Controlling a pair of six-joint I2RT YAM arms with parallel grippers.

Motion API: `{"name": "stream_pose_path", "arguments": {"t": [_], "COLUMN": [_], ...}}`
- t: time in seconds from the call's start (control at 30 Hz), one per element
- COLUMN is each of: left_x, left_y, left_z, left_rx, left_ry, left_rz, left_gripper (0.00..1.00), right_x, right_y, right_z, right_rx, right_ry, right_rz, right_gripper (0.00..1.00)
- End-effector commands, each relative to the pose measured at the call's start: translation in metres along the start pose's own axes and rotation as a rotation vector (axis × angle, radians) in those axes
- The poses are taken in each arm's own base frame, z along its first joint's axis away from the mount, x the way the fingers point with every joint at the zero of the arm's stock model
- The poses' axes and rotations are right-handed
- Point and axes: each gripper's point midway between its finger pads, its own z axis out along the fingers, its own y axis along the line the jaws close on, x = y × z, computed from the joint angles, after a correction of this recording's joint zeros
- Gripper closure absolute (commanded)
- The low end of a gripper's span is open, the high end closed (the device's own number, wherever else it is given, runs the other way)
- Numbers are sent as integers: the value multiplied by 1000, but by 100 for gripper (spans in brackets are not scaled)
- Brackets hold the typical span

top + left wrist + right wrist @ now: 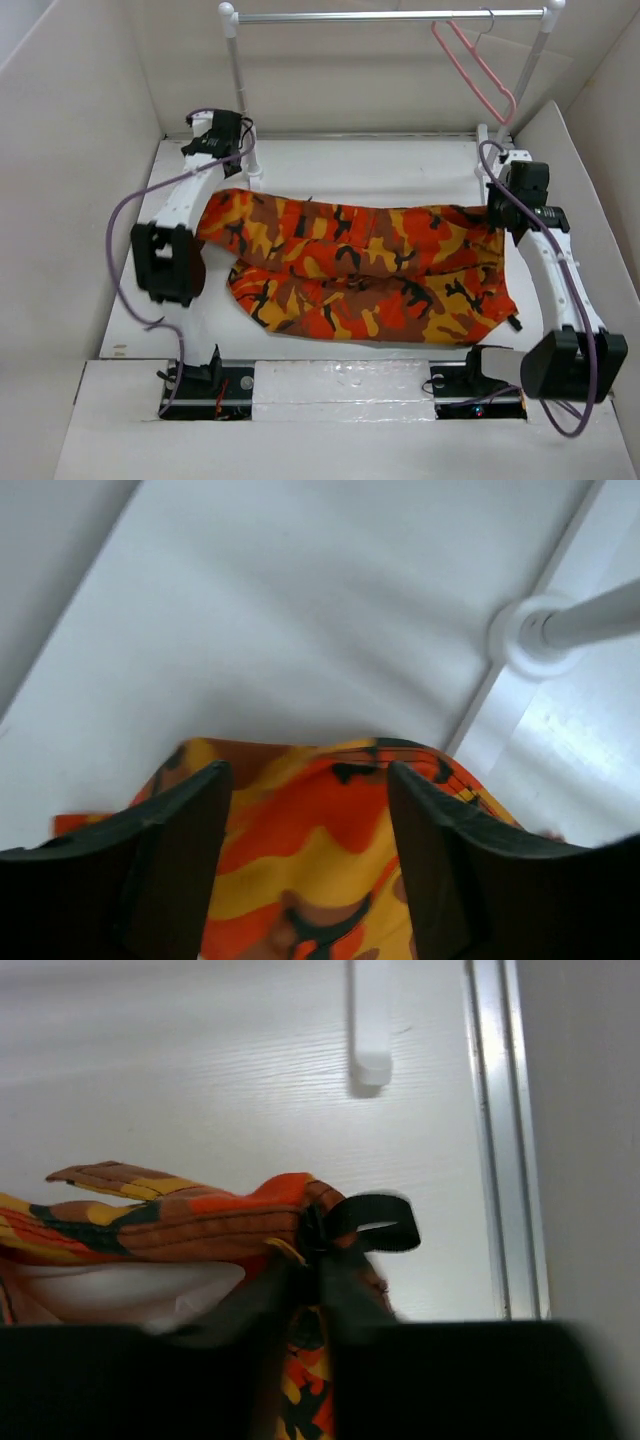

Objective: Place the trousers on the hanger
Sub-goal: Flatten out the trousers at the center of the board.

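The camouflage trousers (360, 265) lie folded across the middle of the table. The pink hanger (475, 70) hangs from the metal rail at the back right, apart from both grippers. My left gripper (242, 178) is at the trousers' left end. In the left wrist view it (308, 775) is open, its fingertips just short of the cloth edge (300, 830). My right gripper (500, 215) is at the trousers' right end. In the right wrist view it (318, 1260) is shut on the waistband (180, 1220) beside a black loop (375, 1225), holding it well off the table.
The metal rail (390, 16) on white posts (237, 80) spans the back of the table. The left post's round base (530, 635) is just beyond my left gripper. White walls enclose the table on three sides. A white foot (370, 1020) lies past my right gripper.
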Motion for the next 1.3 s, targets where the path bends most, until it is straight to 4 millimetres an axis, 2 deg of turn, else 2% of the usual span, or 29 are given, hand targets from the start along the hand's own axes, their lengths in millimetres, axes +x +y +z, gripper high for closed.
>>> {"name": "stream_pose_path", "arguments": {"t": [0.0,0.03,0.07,0.1,0.13,0.17,0.2,0.23,0.27,0.3,0.33,0.37,0.4,0.43,0.47,0.5,0.53,0.57,0.6,0.67,0.7,0.73,0.77,0.83,0.87,0.9,0.93,1.2,1.27], "left_x": [-40,-33,-32,-37,-40,-7,7,13,66,85,122,136,143,142,154,146,139,134,124,116,118,129,134,148,166,162,172,190,188], "left_y": [-21,-31,-31,-31,-26,-18,-13,-5,9,14,31,38,46,55,68,82,86,86,84,90,95,107,108,106,110,109,112,125,130], "left_z": [-15,-34,-35,-43,-66,-59,-60,-79,-64,-65,-66,-66,-63,-67,-58,-50,-46,-42,-38,-21,-12,4,7,9,11,12,13,33,40], "left_rx": [53,122,123,163,237,228,241,304,271,279,282,275,271,284,240,211,215,232,260,219,179,107,91,101,77,100,92,-40,-71], "left_ry": [-36,-62,-62,-93,-109,-48,-32,-34,60,88,140,160,166,149,161,139,130,131,118,149,163,220,263,317,335,292,296,337,308], "left_rz": [-22,3,3,-26,-57,-45,-49,-75,-32,-64,-62,-81,-145,-196,-226,-305,-342,-373,-405,-463,-480,-513,-581,-616,-627,-645,-641,-598,-609], "left_gripper": [39,34,34,33,32,33,33,34,36,37,37,38,38,38,33,30,28,27,26,26,27,29,39,40,40,39,38,38,39], "right_x": [-57,-53,-63,-63,-58,-59,-55,-54,-62,-42,-41,-37,-14,1,18,41,49,59,66,81,90,93,96,100,100,100,100,107,107], "right_y": [-41,-36,-38,-39,-35,-33,-28,-5,7,32,63,83,106,126,156,176,176,196,204,216,226,227,229,232,234,235,235,245,248], "right_z": [14,34,30,32,32,26,21,13,-14,-16,-29,-49,-49,-56,-68,-76,-75,-88,-94,-100,-109,-110,-114,-123,-127,-129,-130,-127,-127], "right_rx": [142,106,108,96,72,55,26,-79,-126,-228,-322,-395,-469,-535,-618,-670,-672,-740,-771,-792,-825,-818,-821,-826,-833,-836,-836,-863,-878], "right_ry": [-190,-143,-166,-149,-113,-117,-118,-147,-226,-216,-264,-304,-270,-244,-216,-171,-157,-146,-151,-123,-116,-110,-101,-105,-107,-114,-121,-103,-95], "right_rz": [145,139,126,118,101,89,72,53,42,22,-19,-28,-61,-98,-154,-191,-193,-223,-247,-231,-257,-256,-254,-267,-259,-261,-262,-324,-341], "right_gripper": [64,37,37,25,24,23,24,26,31,58,74,91,100,100,100,100,100,97,83,72,70,70,70,68,68,67,67,67,67]}}
